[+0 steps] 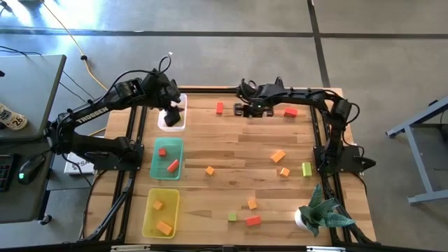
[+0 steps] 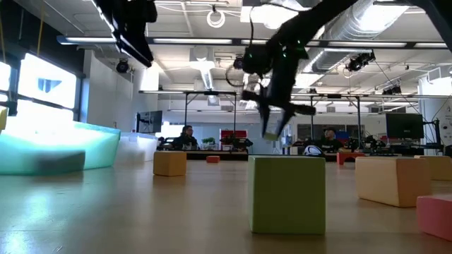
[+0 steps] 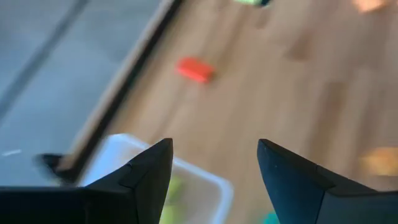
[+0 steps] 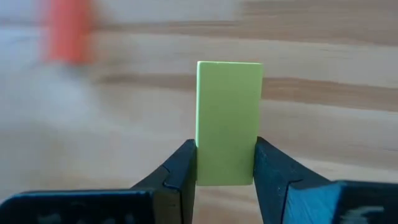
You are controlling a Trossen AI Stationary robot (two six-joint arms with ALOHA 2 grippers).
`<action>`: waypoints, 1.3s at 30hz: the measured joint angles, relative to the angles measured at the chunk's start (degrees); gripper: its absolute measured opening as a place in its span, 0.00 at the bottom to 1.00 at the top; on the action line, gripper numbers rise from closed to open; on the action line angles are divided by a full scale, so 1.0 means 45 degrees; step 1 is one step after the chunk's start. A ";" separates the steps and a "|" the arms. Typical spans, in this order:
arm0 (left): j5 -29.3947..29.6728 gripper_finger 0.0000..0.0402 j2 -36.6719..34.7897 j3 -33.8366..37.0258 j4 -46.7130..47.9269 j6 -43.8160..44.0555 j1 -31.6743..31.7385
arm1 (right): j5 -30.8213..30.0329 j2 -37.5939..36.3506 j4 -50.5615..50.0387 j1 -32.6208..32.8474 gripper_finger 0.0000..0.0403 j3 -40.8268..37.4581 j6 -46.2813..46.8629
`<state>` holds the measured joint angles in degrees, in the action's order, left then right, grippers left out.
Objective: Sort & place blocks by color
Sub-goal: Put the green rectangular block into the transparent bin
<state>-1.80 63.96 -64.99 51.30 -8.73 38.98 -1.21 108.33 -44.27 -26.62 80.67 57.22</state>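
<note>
My right gripper hangs over the table's far edge, shut on a yellow-green bar. In the low view the bar shows well above the wood. My left gripper hovers open over the clear tray. A yellow-green block lies in that tray, between and beyond the open fingers. Red blocks rest near the far edge. Orange, yellow-green and red blocks are scattered over the right half. My right gripper pinches the yellow-green bar between its two fingers at one end. The rest of the bar sticks out past the fingertips. It is lifted clear of the table.
The green tray holds two red blocks and the yellow tray two orange ones, both along the table's left side. A potted plant stands at the near right corner. In the low view, blocks stand close in front.
</note>
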 joint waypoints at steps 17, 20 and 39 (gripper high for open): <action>-0.1486 0.55 0.0000 0.0002 -0.0028 0.5426 0.0002 | -0.0891 -0.0039 -0.0785 0.2783 0.24 0.5196 -0.4922; -0.1486 0.55 0.0000 0.0000 -0.0038 0.6419 -0.0003 | -0.1193 -0.0045 -0.1043 0.3019 0.24 0.5676 -0.5895; -0.2252 0.55 0.0000 0.0000 -0.1501 1.0773 -0.0794 | -0.3832 -0.0049 -0.1258 0.4905 0.25 0.5846 -1.1452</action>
<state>-11.93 63.96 -64.99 44.55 39.75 35.40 -18.45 108.12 -49.93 -4.54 106.98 5.69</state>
